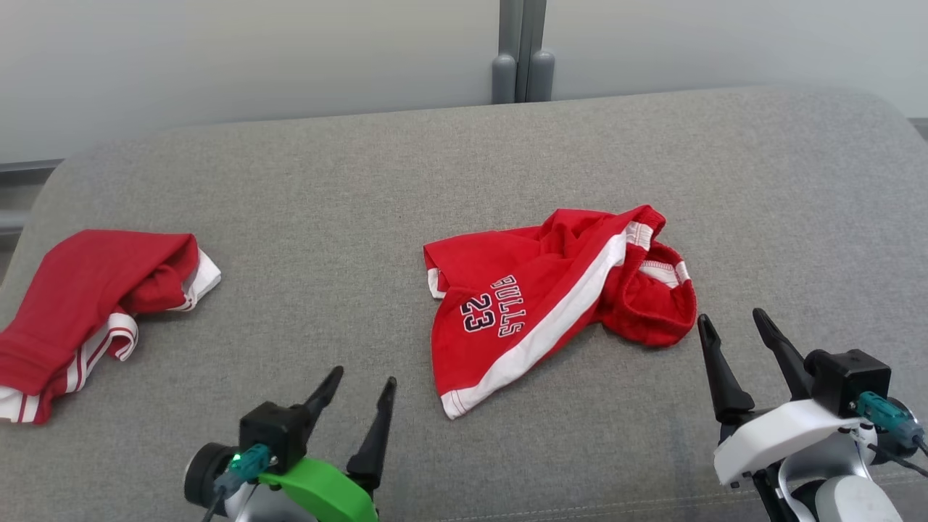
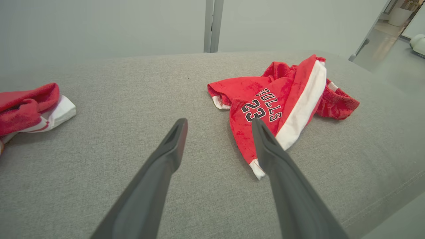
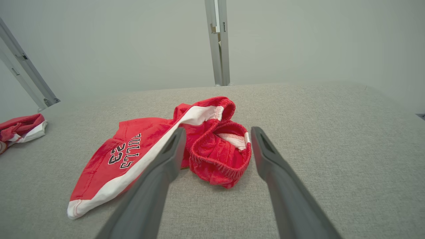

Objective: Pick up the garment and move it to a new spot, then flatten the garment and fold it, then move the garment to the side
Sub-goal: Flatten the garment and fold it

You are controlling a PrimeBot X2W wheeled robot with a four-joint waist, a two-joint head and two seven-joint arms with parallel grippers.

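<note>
Grey cushion (image 1: 464, 159) bears shorts (image 1: 536, 304) just beside right hand (image 1: 730, 317).

- A broad grey woven-fabric cushioned surface (image 1: 464, 167) with rounded far corners carries everything here.
- Near its middle, a little to the right, a crumpled pair of red shorts (image 1: 522, 304) lies flat on the fabric. It has a white side stripe and dark "BULLS 23" lettering, and its elastic waistband is bunched at the right end.
- Well apart, at the left edge, a second red garment with white trim (image 1: 87, 304) lies loosely folded.
</note>
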